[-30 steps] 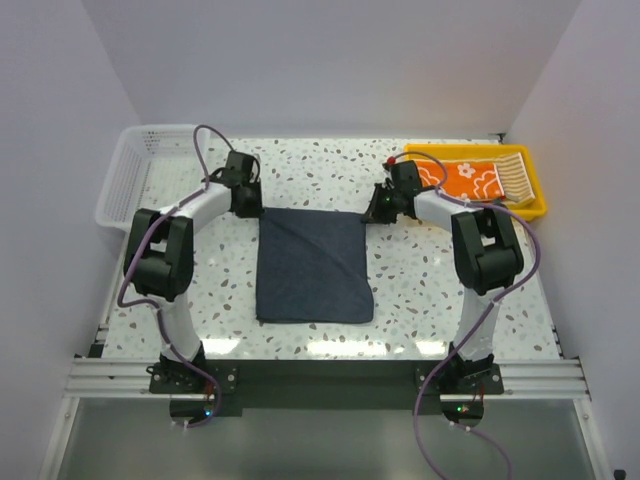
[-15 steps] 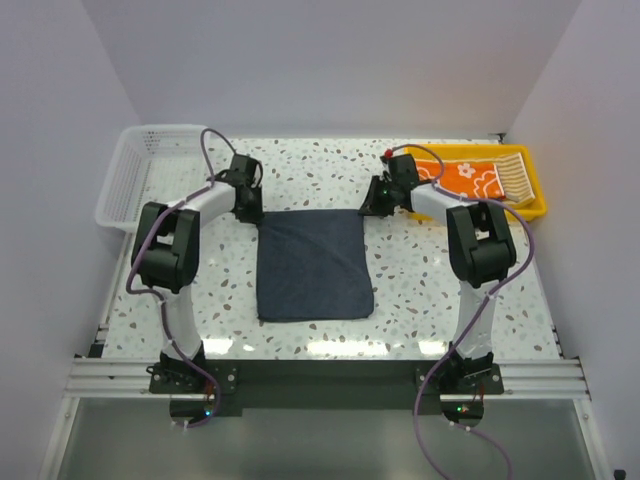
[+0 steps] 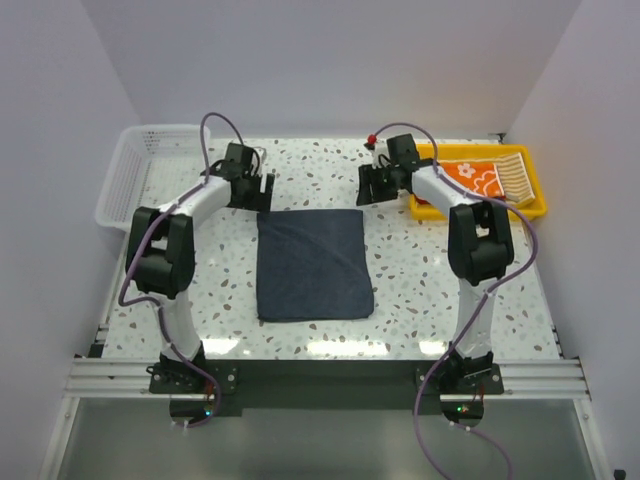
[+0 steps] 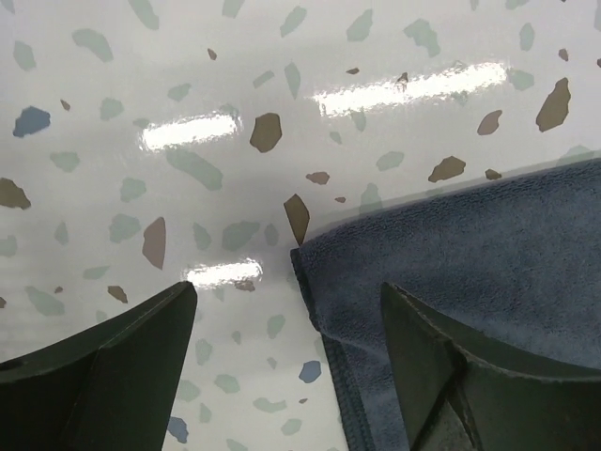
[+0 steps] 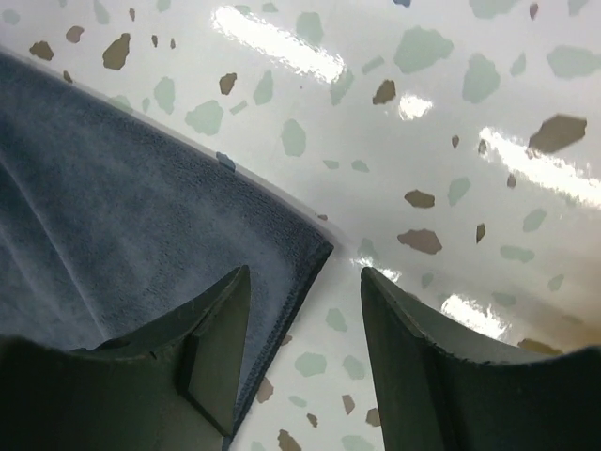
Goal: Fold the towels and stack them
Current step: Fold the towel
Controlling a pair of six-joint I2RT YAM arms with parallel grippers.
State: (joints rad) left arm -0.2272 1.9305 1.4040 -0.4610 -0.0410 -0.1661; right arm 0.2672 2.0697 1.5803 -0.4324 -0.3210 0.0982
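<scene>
At towel (image 3: 314,263) corners, left pincer (image 4: 286,305), right pincer (image 5: 305,282) spread

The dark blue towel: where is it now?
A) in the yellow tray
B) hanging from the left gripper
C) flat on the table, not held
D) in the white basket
C: the towel lies flat on the table, and the left gripper and right gripper stand open over its far corners, gripping nothing.

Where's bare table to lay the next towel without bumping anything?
Free: table right of the dark blue towel up to the right arm, and left of it up to the left arm. Crowded: the towel's far corners, under the left gripper and right gripper, and the yellow tray.
</scene>
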